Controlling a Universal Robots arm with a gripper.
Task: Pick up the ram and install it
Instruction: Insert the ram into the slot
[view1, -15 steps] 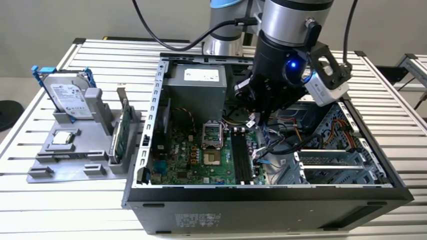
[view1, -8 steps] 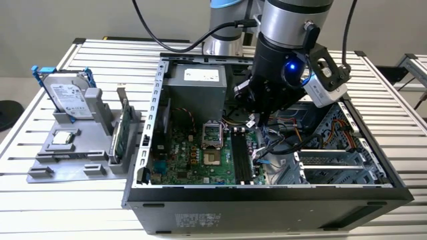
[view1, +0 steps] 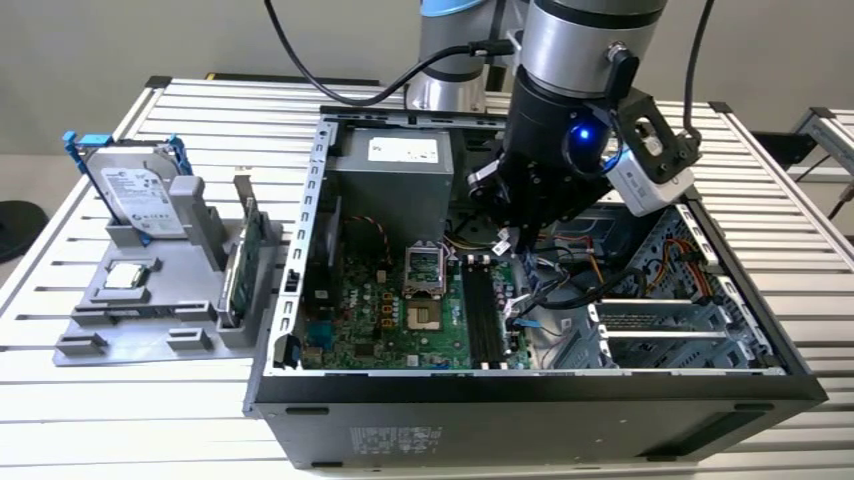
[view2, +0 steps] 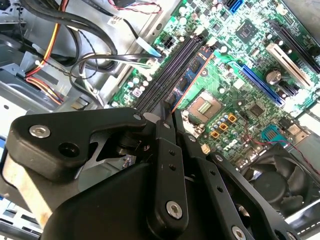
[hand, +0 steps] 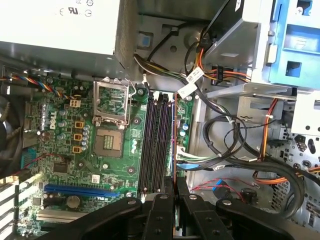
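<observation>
Black near wall of PC case (view1: 534, 405) fronts the exterior view; case lies open on a slatted metal table (view1: 134, 420), plain grey wall (view1: 107, 50) behind. At exterior view's left, grey fixture (view1: 120, 310) w/ hard drive (view1: 140, 195) in blue frame and green expansion card (view1: 240, 265), both upright. Arm (view1: 574, 90) reaches down into the case, gripper (view1: 514, 235) low over the motherboard (view1: 387, 310), near the power supply (view1: 394, 180); cable bundle (view1: 587, 285) crowds its far-right side.

Second wrist view: gripper (view2: 167, 112) fingers pressed together on the ram (view2: 192, 75), seen edge-on, bluish w/ an orange edge line, running alongside the dark slots (view2: 167, 75), btwn them and the CPU socket (view2: 205, 107). Loose cables (view2: 75, 65) just beyond the slots.

First wrist view: gripper (hand: 175, 187) pinching the ram (hand: 174, 140), a thin strip just beside the slots (hand: 155, 140). Cables (hand: 240, 155) loop close on the stick's other side. Can't tell if it's seated.
</observation>
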